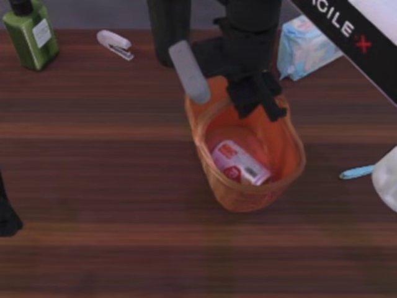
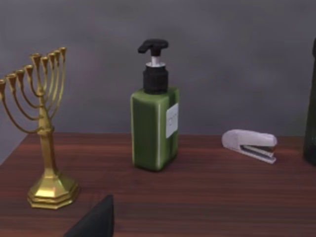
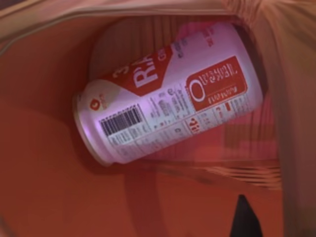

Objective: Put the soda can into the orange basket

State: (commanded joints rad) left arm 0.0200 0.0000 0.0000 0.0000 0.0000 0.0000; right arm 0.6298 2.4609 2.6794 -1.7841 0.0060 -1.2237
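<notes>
The soda can (image 1: 240, 162) lies on its side on the floor of the orange basket (image 1: 296, 141), which stands at the table's middle. In the right wrist view the white and red can (image 3: 168, 94) rests free against the ribbed orange base (image 3: 49, 187), with nothing touching it. My right gripper (image 1: 259, 105) hangs open over the basket's far rim, above the can and empty. Only one dark fingertip (image 3: 244, 219) shows in its own view. My left gripper (image 1: 7, 217) is parked at the table's left edge, and one fingertip (image 2: 98, 219) shows.
A green pump bottle (image 1: 31, 34), a stapler (image 1: 115, 45) and a tall dark cylinder (image 1: 169, 31) stand along the back. The grey rounded bar (image 1: 189, 71) above the basket's far-left rim is my right wrist camera. A tissue pack (image 1: 307, 46), a blue pen (image 1: 356, 172) and a gold candelabrum (image 2: 44, 128) are also about.
</notes>
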